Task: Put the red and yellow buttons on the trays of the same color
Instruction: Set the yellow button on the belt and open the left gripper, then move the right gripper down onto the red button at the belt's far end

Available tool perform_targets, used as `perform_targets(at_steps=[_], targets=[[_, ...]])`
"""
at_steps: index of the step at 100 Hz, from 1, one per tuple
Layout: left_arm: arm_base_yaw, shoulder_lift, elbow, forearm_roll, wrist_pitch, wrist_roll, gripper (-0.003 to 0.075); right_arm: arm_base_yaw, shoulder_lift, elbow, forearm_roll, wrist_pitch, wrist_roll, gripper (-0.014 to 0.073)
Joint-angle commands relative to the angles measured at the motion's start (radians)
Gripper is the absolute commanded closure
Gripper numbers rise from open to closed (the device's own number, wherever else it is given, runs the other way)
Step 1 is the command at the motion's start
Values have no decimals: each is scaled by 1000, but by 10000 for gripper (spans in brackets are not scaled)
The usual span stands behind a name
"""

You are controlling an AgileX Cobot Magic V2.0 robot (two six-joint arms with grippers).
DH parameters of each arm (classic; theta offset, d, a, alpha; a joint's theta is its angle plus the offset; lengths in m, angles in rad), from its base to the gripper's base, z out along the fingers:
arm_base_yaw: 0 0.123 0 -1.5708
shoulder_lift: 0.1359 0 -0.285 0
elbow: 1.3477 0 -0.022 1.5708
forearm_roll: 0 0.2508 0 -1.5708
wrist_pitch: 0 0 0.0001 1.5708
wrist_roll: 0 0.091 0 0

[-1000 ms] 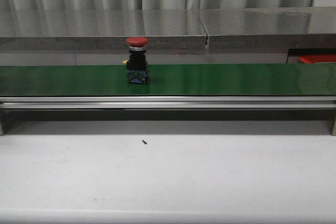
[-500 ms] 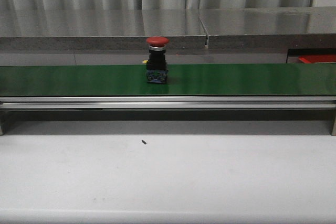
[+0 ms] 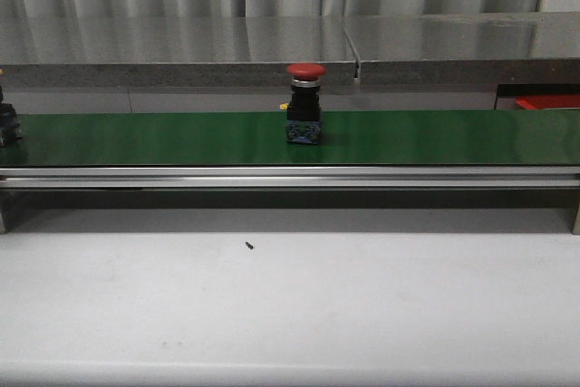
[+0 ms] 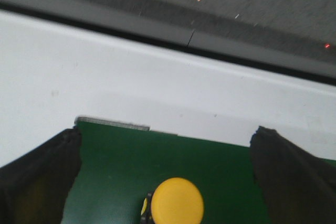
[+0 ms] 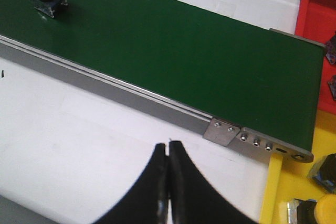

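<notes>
Front view shows the red button (image 3: 305,103) carried rightward along the green belt (image 3: 435,136) to mid-span, nearing the red tray (image 3: 547,101), while the left gripper (image 4: 165,182) gapes wide above a yellow button (image 4: 177,201) and the right gripper (image 5: 168,182) hangs pinched closed, empty.

A red-capped button (image 3: 305,102) and a yellow-capped button (image 4: 177,201) ride a plain green belt (image 3: 435,136).

Red button (image 3: 305,102) farther right now.
</notes>
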Motion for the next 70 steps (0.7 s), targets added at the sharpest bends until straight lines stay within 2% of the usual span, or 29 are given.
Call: perform_targets(at_steps=[1,19,39,57,70], targets=[[-35,-130,-34,-43,-33,44,92,2,-11,-26,11,-54,-8,661],[-126,-318,52,-43,-70,75,92,2,-11,-26,11,-54,-8,661],[-266,-558,281,-43,-106,106,150,2,-11,-26,11,-54,-8,661],[-335,-791,504,-50,-144,106,260,2,-11,-26,13,-54,-7,661],[-339,-948,627,-50,-147,106,395,2,-11,-26,15,-54,-7,661]])
